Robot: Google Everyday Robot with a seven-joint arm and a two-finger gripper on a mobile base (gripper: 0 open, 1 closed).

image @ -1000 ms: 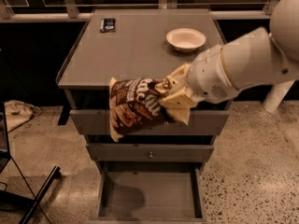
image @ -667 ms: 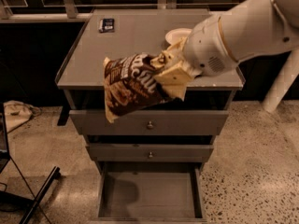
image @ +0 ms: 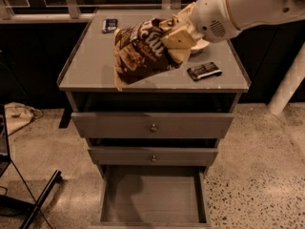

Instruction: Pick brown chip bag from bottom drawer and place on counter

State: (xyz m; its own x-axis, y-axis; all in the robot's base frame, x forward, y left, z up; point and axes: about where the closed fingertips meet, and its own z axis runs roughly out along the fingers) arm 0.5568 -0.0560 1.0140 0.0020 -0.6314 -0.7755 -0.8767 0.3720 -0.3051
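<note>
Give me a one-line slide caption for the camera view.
Pincer holds the brown chip bag over the counter, with the bottom drawer open below.

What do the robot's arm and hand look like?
The arm is a thick, smooth white tube with a rounded end and a small round dotted vent. No cables or sleeves show. The gripper, over the counter and closed on the bag, has two flat cream fingers.

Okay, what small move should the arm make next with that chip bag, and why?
Probably lower a touch and open: the gripper grips the brown chip bag over the counter, and the bottom drawer lies open, empty.
</note>
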